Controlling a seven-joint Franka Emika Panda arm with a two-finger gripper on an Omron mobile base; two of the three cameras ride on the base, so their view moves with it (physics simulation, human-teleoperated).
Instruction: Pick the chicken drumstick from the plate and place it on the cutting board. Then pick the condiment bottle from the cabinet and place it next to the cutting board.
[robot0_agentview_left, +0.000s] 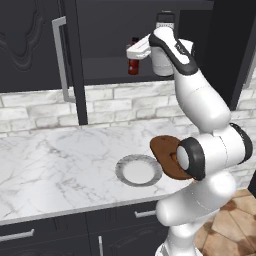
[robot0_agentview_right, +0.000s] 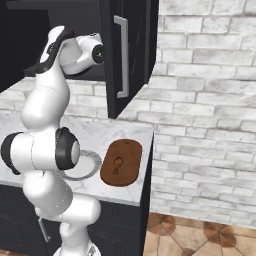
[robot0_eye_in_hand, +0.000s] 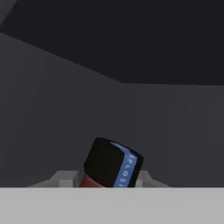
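Two-step job, second half in hand: chicken drumstick (robot0_agentview_right: 117, 166) already lies on the cutting board (robot0_agentview_right: 121, 162). Up in the cabinet (robot0_agentview_left: 107, 37) above that board, pincer (robot0_agentview_left: 133, 54) pinches the condiment bottle (robot0_agentview_left: 133, 65) near its cap, axis upright. Next: lift clear of the shelf, withdraw, lower beside the board.

Matt charcoal cabinet (robot0_agentview_left: 30, 45), brushed silver metal bar handle (robot0_agentview_left: 62, 60). Polished veined marble counter (robot0_agentview_left: 55, 160). Dark-brown wooden cutting board (robot0_agentview_right: 121, 162). Speckled grey plate (robot0_agentview_left: 139, 170). Glossy black cap on condiment bottle (robot0_eye_in_hand: 111, 164).
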